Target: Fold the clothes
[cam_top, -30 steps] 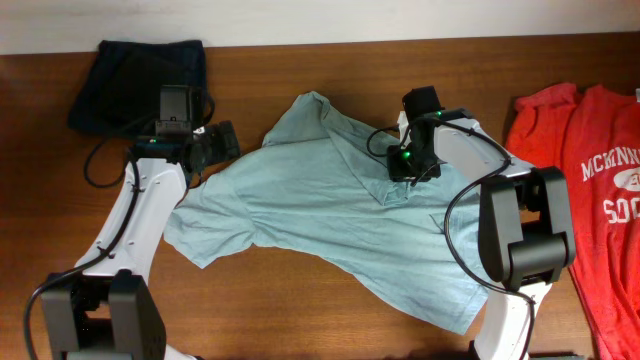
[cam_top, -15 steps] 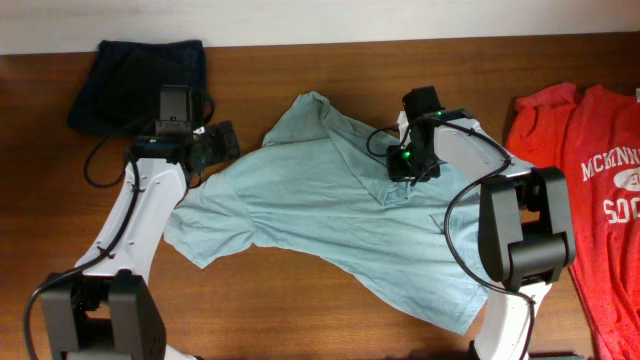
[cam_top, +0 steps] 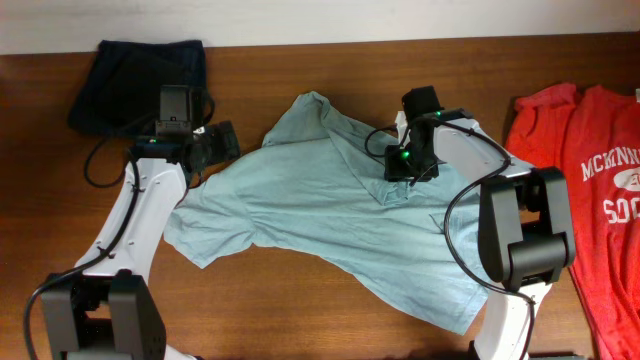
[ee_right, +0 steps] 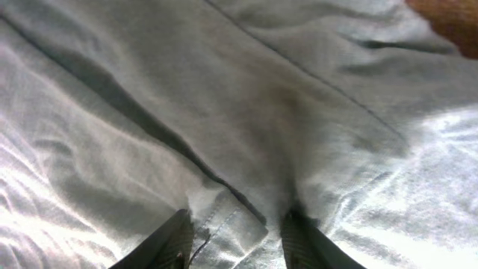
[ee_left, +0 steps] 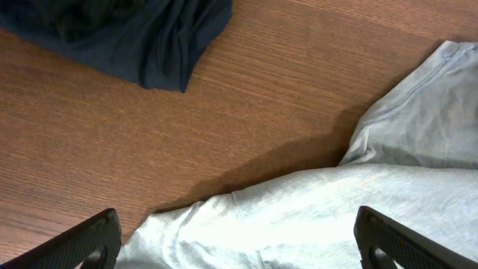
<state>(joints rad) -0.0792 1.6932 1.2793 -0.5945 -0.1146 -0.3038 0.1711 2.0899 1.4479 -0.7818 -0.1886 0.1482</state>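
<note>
A pale grey-teal T-shirt [cam_top: 330, 220] lies spread and rumpled across the middle of the table. My right gripper [cam_top: 400, 180] points down onto its upper right part. In the right wrist view the gripper [ee_right: 237, 240] stands open. A folded sleeve hem [ee_right: 231, 220] lies loose between its dark fingers [ee_right: 170, 243]. My left gripper [cam_top: 228, 140] hovers wide open at the shirt's upper left edge. Its fingertips [ee_left: 89, 240] straddle the pale cloth [ee_left: 299, 217] without touching it. A red T-shirt [cam_top: 590, 200] with white lettering lies flat at the far right.
A dark navy garment [cam_top: 140, 80] is bunched at the back left corner, also seen at the top of the left wrist view [ee_left: 134, 30]. Bare brown table [cam_top: 260, 300] shows in front of the shirt and between the two T-shirts.
My right gripper's fingers have spread apart and loosened from the sleeve hem. The left arm and both shirts have stayed where they were.
</note>
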